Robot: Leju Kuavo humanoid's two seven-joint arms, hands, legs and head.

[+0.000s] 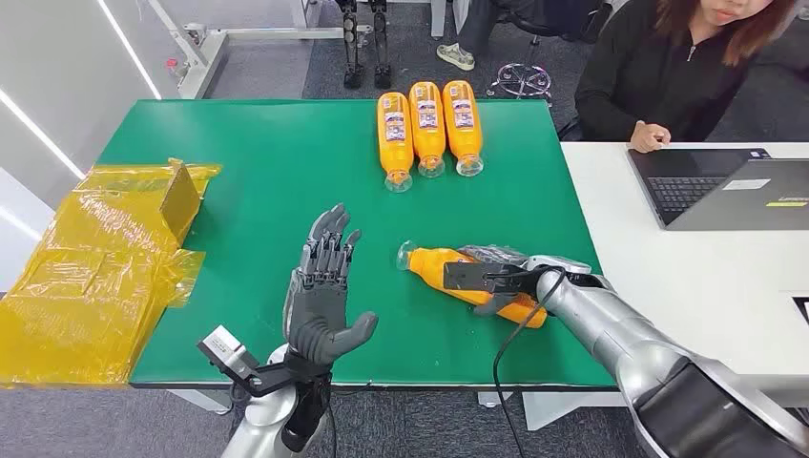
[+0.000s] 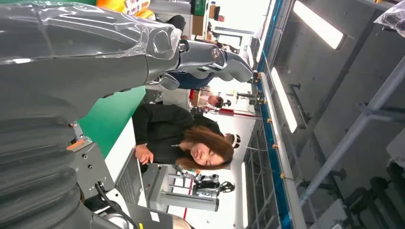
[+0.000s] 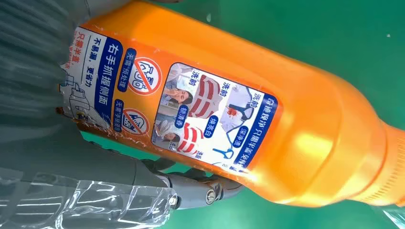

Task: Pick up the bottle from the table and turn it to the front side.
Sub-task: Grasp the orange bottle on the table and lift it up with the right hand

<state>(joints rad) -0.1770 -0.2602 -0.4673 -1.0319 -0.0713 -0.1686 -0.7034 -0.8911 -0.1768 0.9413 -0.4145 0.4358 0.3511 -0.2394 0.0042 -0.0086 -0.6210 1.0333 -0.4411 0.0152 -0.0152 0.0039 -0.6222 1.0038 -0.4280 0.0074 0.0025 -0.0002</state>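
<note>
An orange bottle [image 1: 448, 268] with a clear cap lies on its side on the green table [image 1: 258, 200], cap toward the left. My right hand [image 1: 496, 279] grips its body from the right. Close up, the orange bottle [image 3: 305, 138] shows a blue-and-white label with pictures, and my right hand's fingers [image 3: 191, 188] curl around its underside. My left hand [image 1: 324, 286] is raised upright over the table's front part, fingers spread, holding nothing. The left hand [image 2: 143, 52] appears large and grey in its wrist view.
Three more orange bottles [image 1: 427, 124] lie side by side at the table's far edge. Crumpled yellow wrapping [image 1: 95, 258] covers the left end. A person [image 1: 687, 67] sits at a white desk [image 1: 687, 277] on the right with a laptop [image 1: 725, 191].
</note>
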